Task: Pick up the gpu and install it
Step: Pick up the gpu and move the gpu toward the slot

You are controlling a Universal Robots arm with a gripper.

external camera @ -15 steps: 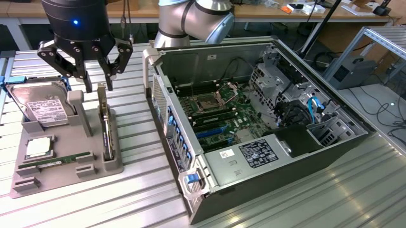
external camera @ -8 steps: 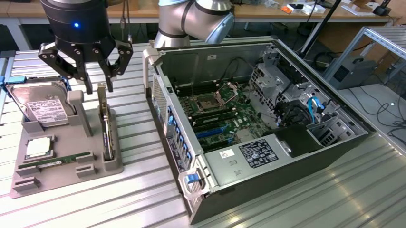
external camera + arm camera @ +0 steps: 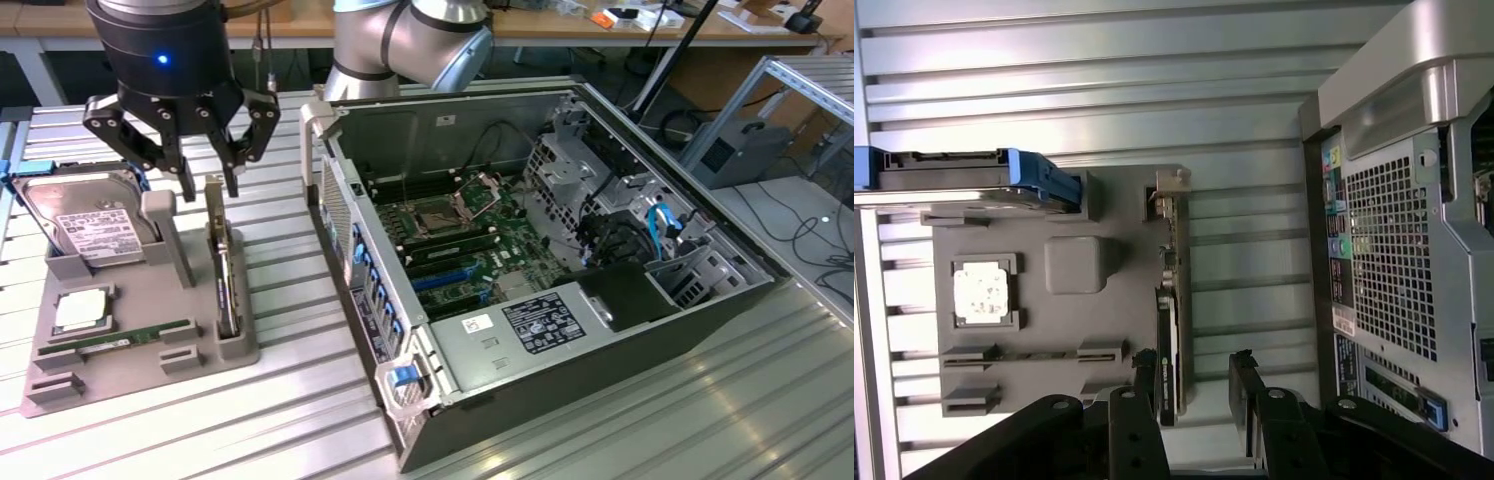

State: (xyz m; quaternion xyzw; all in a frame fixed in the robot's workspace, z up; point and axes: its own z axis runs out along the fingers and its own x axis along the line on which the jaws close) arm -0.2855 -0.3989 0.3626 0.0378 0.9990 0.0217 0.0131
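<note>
1. Hard drive (image 3: 83,228): silver with a white label, propped at a tilt in the grey parts tray (image 3: 127,372) at the exterior view's left.
2. CPU (image 3: 80,310): lies flat in a square recess of the tray, just beside the drive.
3. Memory stick (image 3: 118,338): long, green, lying in its slot next to the CPU.
4. Gripper (image 3: 210,190): black, fingers part open, nothing held. It hangs over the tray's far end. In the wrist view one finger stands on each side of the card's end.
5. gpu (image 3: 222,270): stands on edge in the tray slot nearest the case.
6. Computer case (image 3: 350,270): open tower on its side on the slatted metal table (image 3: 267,425). Its perforated wall rises between the tray and the exposed motherboard (image 3: 461,235).
</note>
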